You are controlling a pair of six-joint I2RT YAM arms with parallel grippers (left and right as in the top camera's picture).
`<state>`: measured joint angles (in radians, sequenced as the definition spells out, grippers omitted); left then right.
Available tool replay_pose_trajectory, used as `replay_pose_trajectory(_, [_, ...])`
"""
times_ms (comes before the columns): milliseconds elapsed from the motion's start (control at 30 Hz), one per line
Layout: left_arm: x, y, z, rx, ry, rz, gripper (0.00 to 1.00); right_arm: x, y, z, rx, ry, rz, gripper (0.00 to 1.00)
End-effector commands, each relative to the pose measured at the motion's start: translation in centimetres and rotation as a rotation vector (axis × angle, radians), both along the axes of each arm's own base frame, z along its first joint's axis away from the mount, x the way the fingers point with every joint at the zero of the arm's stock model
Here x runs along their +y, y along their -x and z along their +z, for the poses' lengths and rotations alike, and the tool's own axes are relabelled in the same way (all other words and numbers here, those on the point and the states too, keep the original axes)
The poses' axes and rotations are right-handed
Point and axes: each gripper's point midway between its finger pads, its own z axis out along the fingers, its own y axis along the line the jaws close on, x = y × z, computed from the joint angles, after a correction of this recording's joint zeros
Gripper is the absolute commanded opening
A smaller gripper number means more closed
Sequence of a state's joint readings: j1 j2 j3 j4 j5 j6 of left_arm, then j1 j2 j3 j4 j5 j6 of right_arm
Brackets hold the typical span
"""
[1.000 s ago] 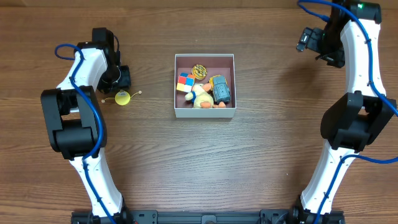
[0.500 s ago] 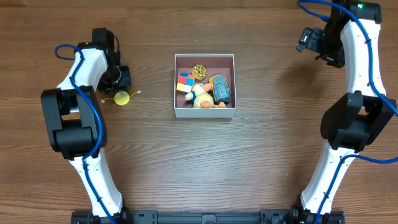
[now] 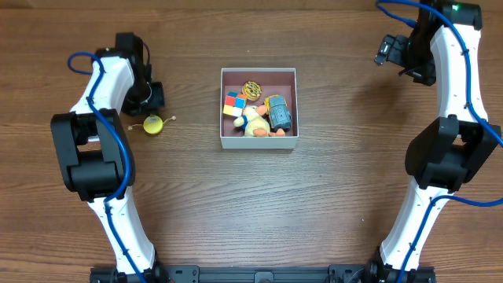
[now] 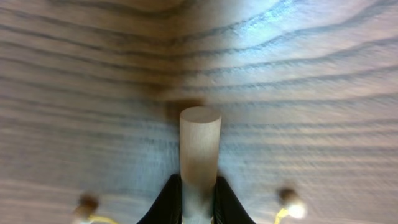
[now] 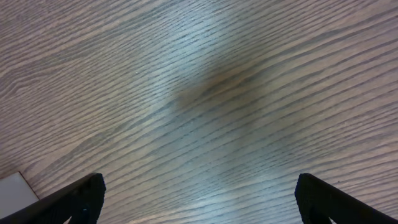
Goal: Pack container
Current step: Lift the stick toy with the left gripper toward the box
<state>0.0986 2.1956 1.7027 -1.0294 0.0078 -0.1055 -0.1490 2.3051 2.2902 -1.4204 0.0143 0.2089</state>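
Left gripper (image 4: 199,198) clamped on the wooden handle (image 4: 199,146) of a yellow rattle drum (image 3: 154,123), toward the table's (image 3: 314,204) left edge. Right gripper (image 5: 208,208) spread wide, empty. Mid-table, the container (image 3: 258,142), part-filled. Drum probably light and stiff; beads (image 4: 291,208) dangle, so the handle looks like the best hold.

We see a wooden table (image 3: 330,196), dark brown, its fine grain running from side to side (paler and greyish in the close wrist views). Soft light leaves a faint sheen on it.
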Motion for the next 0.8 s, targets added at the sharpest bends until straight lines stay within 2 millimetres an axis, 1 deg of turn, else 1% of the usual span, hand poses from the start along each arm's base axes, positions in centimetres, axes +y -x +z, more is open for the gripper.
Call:
replay_pose_trajectory(0, [-0.8, -2.4, 3.5, -0.071, 0.022, -0.001, 0.08, 0.0, -0.1, 1.5, -0.038, 0.004, 0.0, 1.0])
replay_pose_trajectory(67, [-1.3, -3.0, 4.9, -0.087, 0.028, -0.01, 0.08, 0.0, -0.1, 1.5, -0.038, 0.004, 0.0, 1.0])
replay_pose_trajectory(167, [-2.5, -3.6, 6.8, -0.111, 0.046, -0.033, 0.08, 0.0, -0.1, 1.5, -0.038, 0.004, 0.0, 1.0])
replay_pose_trajectory(300, [-5.7, -4.5, 9.2, -0.15, 0.096, -0.09, 0.07, 0.0, -0.1, 1.5, -0.038, 0.004, 0.0, 1.0])
replay_pose_trajectory(433, [-9.9, -5.0, 11.3, -0.194, 0.128, -0.175, 0.07, 0.0, -0.1, 1.5, -0.038, 0.004, 0.0, 1.0])
replay_pose_trajectory(467, [-11.9, -5.1, 12.1, -0.211, 0.132, -0.224, 0.08, 0.0, -0.1, 1.5, -0.038, 0.004, 0.0, 1.0])
replay_pose_trajectory(567, [-15.3, -4.9, 13.3, -0.236, 0.141, -0.295, 0.08, 0.0, -0.1, 1.5, -0.038, 0.004, 0.0, 1.0])
replay_pose_trajectory(633, [-18.4, -4.6, 14.2, -0.261, 0.151, -0.359, 0.08, 0.0, -0.1, 1.5, -0.038, 0.004, 0.0, 1.0])
replay_pose_trajectory(667, [-19.4, -4.4, 14.4, -0.267, 0.154, -0.378, 0.09, 0.0, -0.1, 1.5, -0.038, 0.004, 0.0, 1.0])
replay_pose_trajectory(700, [-20.9, -4.1, 14.5, -0.274, 0.158, -0.41, 0.1, 0.0, -0.1, 1.5, -0.038, 0.004, 0.0, 1.0])
replay_pose_trajectory(767, [-23.0, -3.5, 14.6, -0.28, 0.165, -0.455, 0.12, 0.0, -0.1, 1.5, -0.038, 0.004, 0.0, 1.0])
